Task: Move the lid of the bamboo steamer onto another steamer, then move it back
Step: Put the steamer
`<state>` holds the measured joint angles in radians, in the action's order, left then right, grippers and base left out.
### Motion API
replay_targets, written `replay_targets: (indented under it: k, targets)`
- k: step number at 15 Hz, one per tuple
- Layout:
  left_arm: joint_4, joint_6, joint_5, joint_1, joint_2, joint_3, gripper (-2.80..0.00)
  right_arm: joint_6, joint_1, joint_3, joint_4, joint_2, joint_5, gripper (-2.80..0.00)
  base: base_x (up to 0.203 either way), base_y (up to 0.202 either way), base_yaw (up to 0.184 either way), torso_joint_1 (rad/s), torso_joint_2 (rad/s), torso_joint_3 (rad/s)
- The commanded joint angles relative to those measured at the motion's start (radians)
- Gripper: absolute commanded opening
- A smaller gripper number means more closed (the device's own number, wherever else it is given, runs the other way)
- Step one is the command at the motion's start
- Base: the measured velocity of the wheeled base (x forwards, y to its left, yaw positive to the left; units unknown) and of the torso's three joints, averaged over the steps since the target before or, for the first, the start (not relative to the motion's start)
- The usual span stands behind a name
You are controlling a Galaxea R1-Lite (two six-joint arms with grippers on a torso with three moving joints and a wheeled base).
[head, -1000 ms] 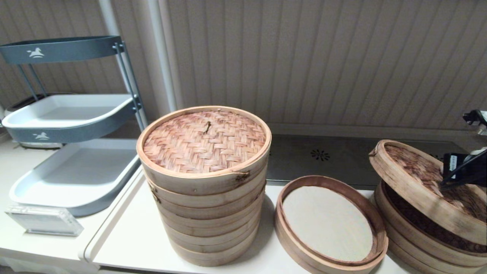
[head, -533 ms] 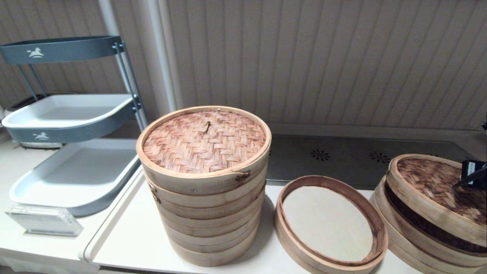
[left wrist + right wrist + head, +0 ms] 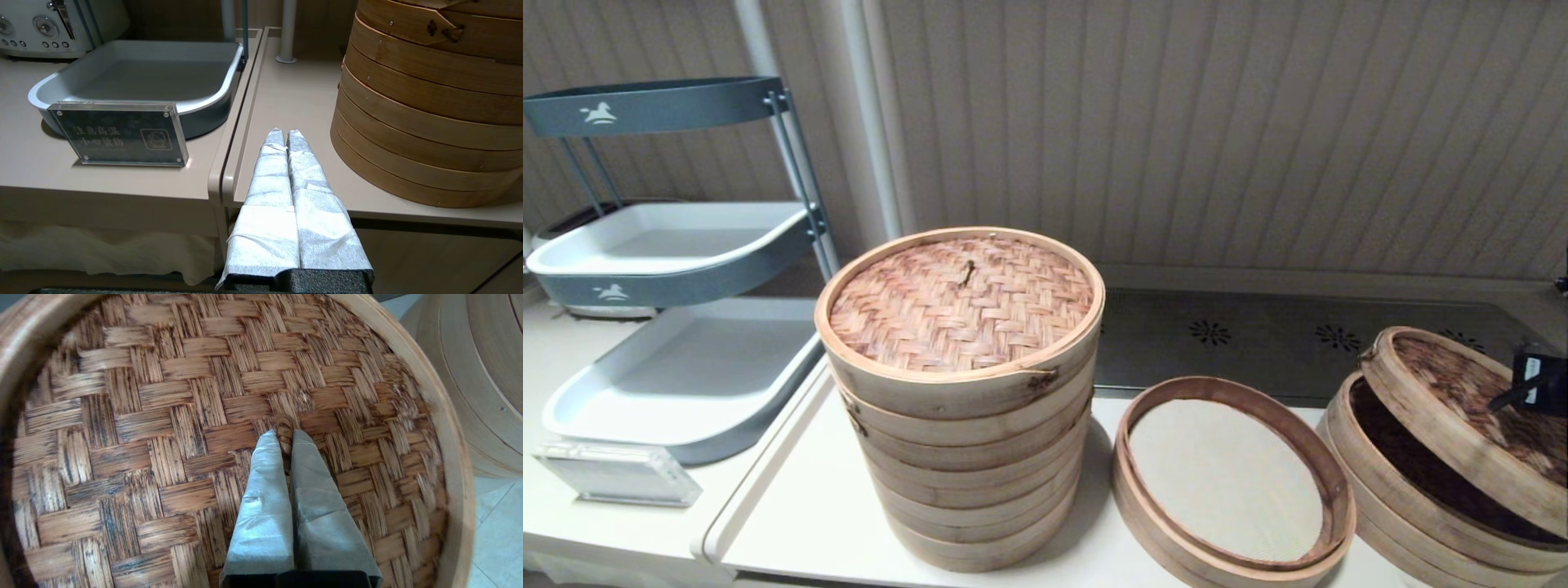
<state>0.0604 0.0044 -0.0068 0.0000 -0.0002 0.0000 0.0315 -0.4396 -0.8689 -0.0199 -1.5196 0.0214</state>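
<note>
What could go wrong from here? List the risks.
1. The right gripper pinches only the small knot handle of the bamboo steamer lid; the tilted lid could swing or slip free.
2. Its low edge hangs inside the steamer below and may catch that rim.
3. The shallow steamer sits close by; a low carry could knock it.

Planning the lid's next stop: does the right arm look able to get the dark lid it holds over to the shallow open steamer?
Probably yes. The right gripper grips the bamboo steamer lid by its knot, tilted over its base, and the shallow steamer lies beside it, uncovered, nothing between.
</note>
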Motion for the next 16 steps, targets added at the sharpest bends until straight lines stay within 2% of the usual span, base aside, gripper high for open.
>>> replay_targets:
  k: [1,16]
  targets:
    - [0.001,0.000,0.001,0.000,-0.001,0.025,-2.80,0.009,-0.014,0.013,-0.029,-0.017,-0.004,-2.80,0.000,0.000,0.000,0.000,0.00,0.000]
    - [0.001,0.000,0.001,0.000,-0.001,0.025,-2.80,0.030,-0.014,0.032,-0.066,-0.053,-0.003,-2.80,0.000,0.000,0.000,0.000,0.00,0.000]
